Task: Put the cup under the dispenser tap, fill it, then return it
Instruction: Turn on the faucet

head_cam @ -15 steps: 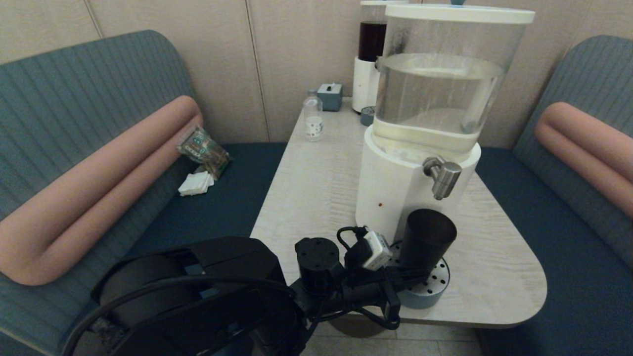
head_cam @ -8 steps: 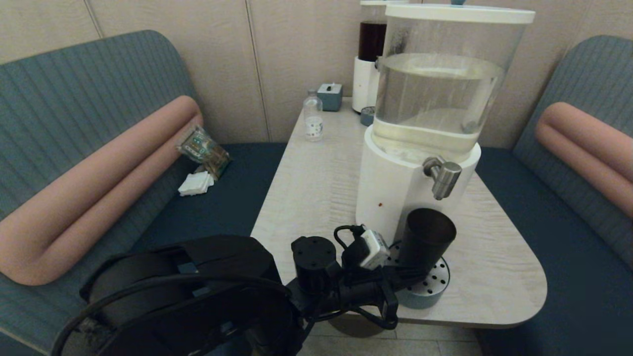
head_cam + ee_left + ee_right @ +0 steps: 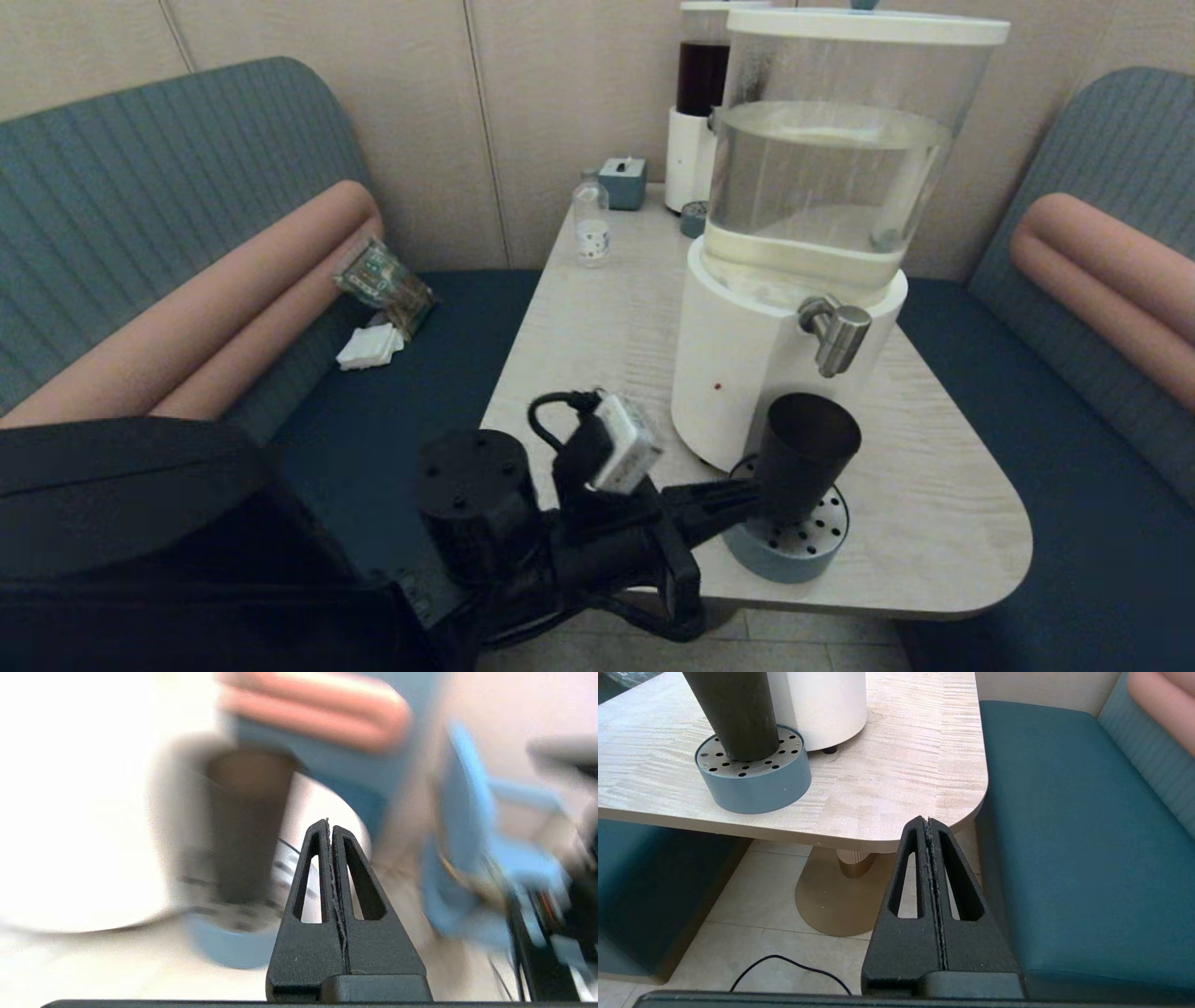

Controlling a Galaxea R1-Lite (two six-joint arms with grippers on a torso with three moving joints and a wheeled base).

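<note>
The dark brown-black cup [image 3: 803, 453] stands upright on a round blue-grey perforated drip tray [image 3: 794, 551], just below and in front of the brushed-steel tap [image 3: 836, 336] of the big clear-tank dispenser [image 3: 738, 373]. My left gripper [image 3: 750, 491] is shut and holds nothing. Its tips reach the cup's lower left side; I cannot tell if they touch. The left wrist view shows the shut gripper [image 3: 328, 823] with the blurred cup [image 3: 245, 826] off to one side. My right gripper [image 3: 928, 821] is shut and hangs low by the table's near right corner, with the cup [image 3: 733, 714] and tray [image 3: 752, 784] beyond it.
At the table's far end stand a small clear bottle [image 3: 590, 224], a blue-grey box [image 3: 623, 182] and a smaller dispenser with dark red liquid [image 3: 700, 103]. A snack packet [image 3: 383, 280] and napkins [image 3: 371, 347] lie on the left bench. The table's rounded front edge [image 3: 934, 611] runs just beyond the tray.
My left arm has swung back to the left and its wrist has risen, with the fingers still pointing at the cup's side. The cup has not moved.
</note>
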